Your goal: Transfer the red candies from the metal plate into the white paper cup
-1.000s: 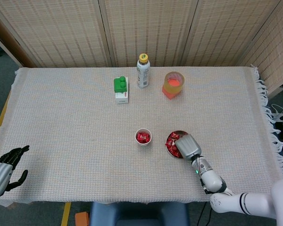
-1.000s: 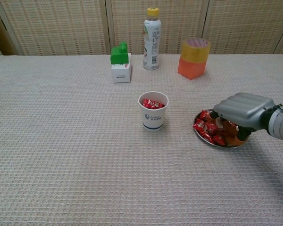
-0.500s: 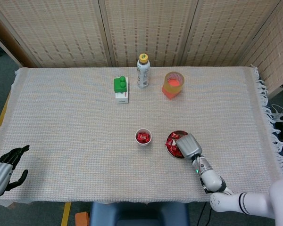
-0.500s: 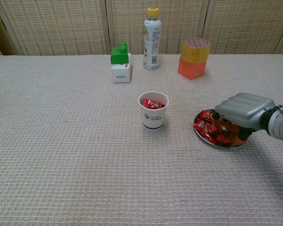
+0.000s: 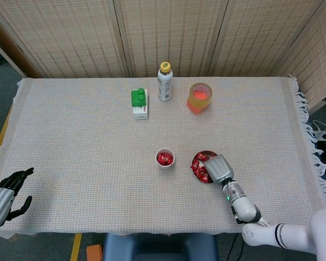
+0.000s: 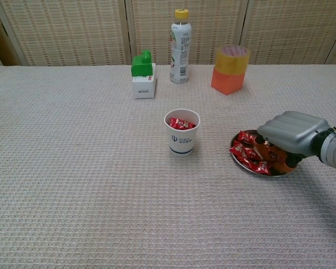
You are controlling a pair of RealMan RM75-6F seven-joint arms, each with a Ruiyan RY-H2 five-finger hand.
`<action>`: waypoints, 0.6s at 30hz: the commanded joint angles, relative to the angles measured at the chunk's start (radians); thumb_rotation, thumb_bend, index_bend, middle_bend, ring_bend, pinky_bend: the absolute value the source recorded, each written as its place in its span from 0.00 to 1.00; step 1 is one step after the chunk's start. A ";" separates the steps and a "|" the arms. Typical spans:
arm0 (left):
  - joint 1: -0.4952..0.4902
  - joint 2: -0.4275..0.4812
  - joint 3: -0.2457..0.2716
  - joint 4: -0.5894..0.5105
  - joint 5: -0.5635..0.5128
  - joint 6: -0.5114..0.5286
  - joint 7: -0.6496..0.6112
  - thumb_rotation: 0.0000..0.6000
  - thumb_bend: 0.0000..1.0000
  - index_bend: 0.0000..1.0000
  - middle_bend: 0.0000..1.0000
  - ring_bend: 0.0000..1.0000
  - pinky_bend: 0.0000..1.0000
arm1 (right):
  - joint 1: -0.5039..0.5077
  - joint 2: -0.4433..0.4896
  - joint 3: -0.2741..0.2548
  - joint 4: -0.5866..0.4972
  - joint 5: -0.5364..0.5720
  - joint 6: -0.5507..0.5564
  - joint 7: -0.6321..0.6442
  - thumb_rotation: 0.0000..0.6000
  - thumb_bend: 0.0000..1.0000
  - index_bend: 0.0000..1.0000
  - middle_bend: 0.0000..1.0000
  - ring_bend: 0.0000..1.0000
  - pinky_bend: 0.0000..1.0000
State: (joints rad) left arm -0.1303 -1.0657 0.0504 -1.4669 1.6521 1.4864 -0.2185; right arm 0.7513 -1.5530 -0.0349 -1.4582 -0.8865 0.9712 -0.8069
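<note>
one cup [image 6: 182,132], one plate [image 6: 239,158], one bottle [image 6: 180,46]

Bare cloth between plate [image 6: 239,158], cup [image 6: 182,132]

**Robot's Arms and Hands: Appearance**

The right hand [image 6: 291,133] had a smooth grey metallic shell over orange-covered fingers, joined to a silver-grey wrist bearing a small green light, then a white rounded arm segment with a black band. The left hand [image 5: 5,191] showed a grey back and black fingers.
</note>
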 commanded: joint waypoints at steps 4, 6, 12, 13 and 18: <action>0.001 0.000 0.000 0.000 0.001 0.002 0.001 1.00 0.47 0.00 0.15 0.12 0.26 | -0.003 0.005 0.007 -0.007 -0.006 0.002 0.006 1.00 0.51 0.74 0.80 0.87 1.00; 0.001 0.001 0.001 -0.001 0.002 0.002 0.001 1.00 0.47 0.00 0.15 0.12 0.26 | -0.006 0.010 0.011 -0.016 -0.015 0.010 0.012 1.00 0.52 0.75 0.80 0.87 1.00; 0.002 0.000 0.001 0.000 0.002 0.005 0.000 1.00 0.47 0.00 0.15 0.12 0.26 | -0.016 0.048 0.042 -0.076 -0.063 0.048 0.060 1.00 0.52 0.75 0.80 0.87 1.00; 0.002 0.000 0.001 0.000 0.002 0.005 0.000 1.00 0.47 0.00 0.15 0.12 0.26 | -0.016 0.055 0.048 -0.088 -0.071 0.052 0.069 1.00 0.52 0.75 0.80 0.87 1.00; 0.002 -0.001 0.001 0.000 0.004 0.005 0.002 1.00 0.47 0.00 0.15 0.12 0.26 | -0.013 0.069 0.066 -0.119 -0.092 0.061 0.086 1.00 0.52 0.75 0.80 0.87 1.00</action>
State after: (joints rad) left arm -0.1283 -1.0663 0.0515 -1.4672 1.6556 1.4916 -0.2170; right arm 0.7366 -1.4901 0.0218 -1.5626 -0.9687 1.0272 -0.7287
